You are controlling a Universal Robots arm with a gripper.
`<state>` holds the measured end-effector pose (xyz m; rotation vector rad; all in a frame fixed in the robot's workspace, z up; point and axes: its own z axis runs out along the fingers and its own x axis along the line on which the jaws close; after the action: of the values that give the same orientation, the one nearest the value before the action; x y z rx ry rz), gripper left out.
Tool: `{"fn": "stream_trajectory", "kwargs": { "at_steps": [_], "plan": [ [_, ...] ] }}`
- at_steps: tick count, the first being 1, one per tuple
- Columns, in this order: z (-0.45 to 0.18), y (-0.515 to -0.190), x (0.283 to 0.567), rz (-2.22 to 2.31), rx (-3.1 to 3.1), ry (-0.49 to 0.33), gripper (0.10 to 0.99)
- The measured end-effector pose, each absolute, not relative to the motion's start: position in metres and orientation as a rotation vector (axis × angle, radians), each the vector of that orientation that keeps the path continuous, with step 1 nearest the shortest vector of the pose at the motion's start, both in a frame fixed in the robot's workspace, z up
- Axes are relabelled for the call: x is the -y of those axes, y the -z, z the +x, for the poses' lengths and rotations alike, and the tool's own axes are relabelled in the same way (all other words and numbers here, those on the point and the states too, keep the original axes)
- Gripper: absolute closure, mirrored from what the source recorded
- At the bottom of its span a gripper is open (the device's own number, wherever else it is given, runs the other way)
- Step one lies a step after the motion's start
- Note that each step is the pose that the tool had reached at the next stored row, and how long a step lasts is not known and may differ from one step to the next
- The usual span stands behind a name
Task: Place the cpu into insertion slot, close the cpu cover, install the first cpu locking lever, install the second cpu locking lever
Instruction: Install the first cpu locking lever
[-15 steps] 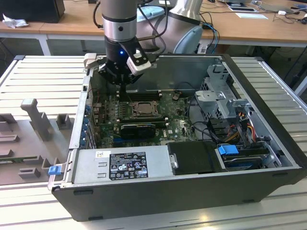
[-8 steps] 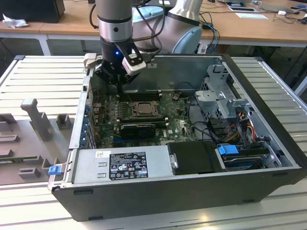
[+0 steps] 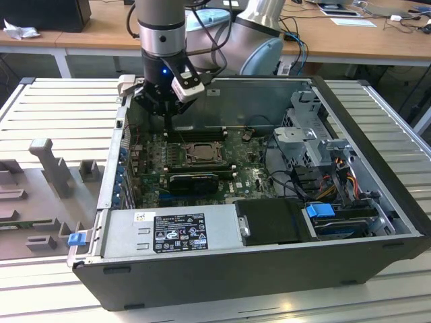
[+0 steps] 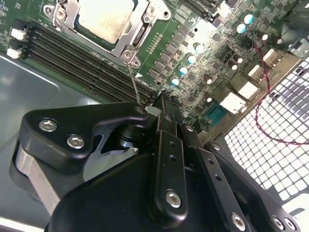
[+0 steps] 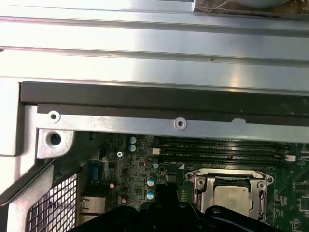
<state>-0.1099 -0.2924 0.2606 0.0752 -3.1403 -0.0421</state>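
A labelled power supply (image 3: 168,232) lies beside a black shroud (image 3: 273,222).

Green board (image 5: 120,164) w/ cpu (image 5: 235,197) lying under the cover (image 5: 199,182), pale face showing thru the window. Black RAM slots (image 5: 222,149) run just beside the cover, btwn it and the case's silver rim strip (image 5: 120,124). Blue-topped caps (image 5: 150,181) stand near the cover's corner. Perforated grille (image 5: 53,205) at the board's edge. Ribbed metal top (image 5: 145,48) beyond the rim. Gripper (image 5: 166,193), dark, hides part of the cover.
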Motion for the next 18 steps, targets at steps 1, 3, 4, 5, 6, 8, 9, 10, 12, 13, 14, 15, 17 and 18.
{"fn": "stream_trajectory", "kwargs": {
  "at_steps": [1,3,4,5,6,8,9,10,12,13,14,15,17,18],
  "plan": [
    [-0.11,-0.261,0.291,0.075,3.14,0.042,0.98],
    [-0.109,-0.26,0.29,0.075,3.14,0.042,0.98],
    [-0.107,-0.26,0.29,0.076,3.14,0.042,0.98],
    [-0.105,-0.26,0.289,0.075,3.14,0.042,0.98],
    [-0.103,-0.26,0.289,0.075,3.14,0.042,0.98],
    [-0.096,-0.26,0.289,0.075,3.14,0.042,0.98],
    [-0.091,-0.26,0.289,0.075,3.14,0.042,0.98],
    [-0.086,-0.259,0.289,0.075,3.14,0.042,0.98],
    [-0.074,-0.258,0.289,0.075,3.14,0.042,0.98],
    [-0.069,-0.258,0.289,0.075,3.14,0.042,0.98],
    [-0.064,-0.257,0.289,0.075,3.14,0.042,0.98],
    [-0.06,-0.257,0.289,0.075,3.14,0.042,0.98],
    [-0.048,-0.255,0.289,0.075,3.14,0.055,0.98],
    [-0.047,-0.255,0.289,0.075,3.14,0.076,0.98]
  ]
}}
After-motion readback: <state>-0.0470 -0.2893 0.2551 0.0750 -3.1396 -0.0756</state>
